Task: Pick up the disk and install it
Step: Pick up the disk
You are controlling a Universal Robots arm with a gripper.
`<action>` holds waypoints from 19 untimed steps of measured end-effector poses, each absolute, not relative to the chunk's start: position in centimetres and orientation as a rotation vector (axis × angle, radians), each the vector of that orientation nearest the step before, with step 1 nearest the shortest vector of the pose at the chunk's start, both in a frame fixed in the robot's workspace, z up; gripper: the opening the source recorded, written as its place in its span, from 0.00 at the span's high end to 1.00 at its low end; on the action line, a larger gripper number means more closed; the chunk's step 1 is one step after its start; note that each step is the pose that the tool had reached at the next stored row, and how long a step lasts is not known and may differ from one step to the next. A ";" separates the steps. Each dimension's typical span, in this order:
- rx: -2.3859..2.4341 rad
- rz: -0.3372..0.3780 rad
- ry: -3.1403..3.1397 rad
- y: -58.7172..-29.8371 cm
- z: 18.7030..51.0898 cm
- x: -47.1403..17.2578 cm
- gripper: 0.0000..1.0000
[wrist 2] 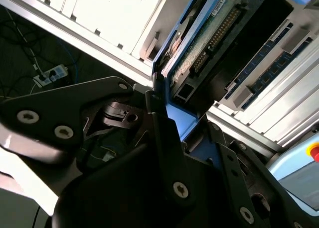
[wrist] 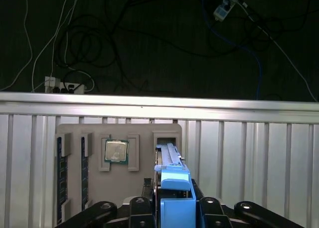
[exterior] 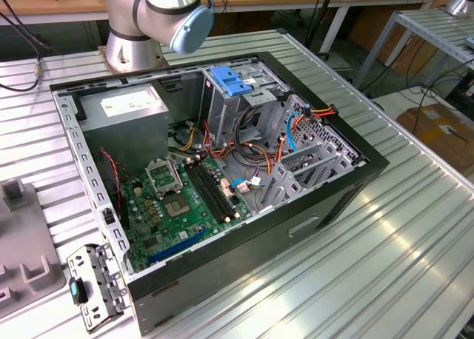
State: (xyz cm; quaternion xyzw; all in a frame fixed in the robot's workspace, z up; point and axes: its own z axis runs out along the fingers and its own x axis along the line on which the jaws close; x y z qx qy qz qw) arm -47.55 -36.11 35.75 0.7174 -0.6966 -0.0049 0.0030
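Observation:
In the first wrist view the disk (wrist: 172, 161) stands on edge in a slot of a pale grey fixture tray (wrist: 144, 131), its blue end handle (wrist: 175, 188) toward the camera. My gripper (wrist: 175, 200) has a black finger on each side of that handle and looks shut on it. In the second wrist view the disk (wrist 2: 199, 54) shows a green circuit board, a connector row and a blue side rail, with my gripper (wrist 2: 184, 126) closed around its blue end. The open computer case (exterior: 355, 183) lies on the table in the exterior view, with a blue-topped drive cage (exterior: 229, 80) at the back.
The fixture tray also holds a processor chip (wrist: 115, 151) and memory sticks (wrist: 61, 173). Inside the case are a green motherboard (exterior: 178, 198), a power supply (exterior: 122, 106) and loose cables (exterior: 296, 121). The arm's base (exterior: 133, 35) stands behind the case. A bracket (exterior: 92, 283) lies at the exterior view's left.

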 end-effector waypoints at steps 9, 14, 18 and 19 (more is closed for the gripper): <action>2.250 -0.016 -2.184 -36.1 37.0 -47.5 0.63; 2.250 -0.016 -2.184 -36.1 37.7 -47.5 0.63; 2.250 -0.016 -2.184 -36.1 38.3 -47.5 0.63; 2.250 -0.016 -2.184 -36.1 38.4 -47.5 0.63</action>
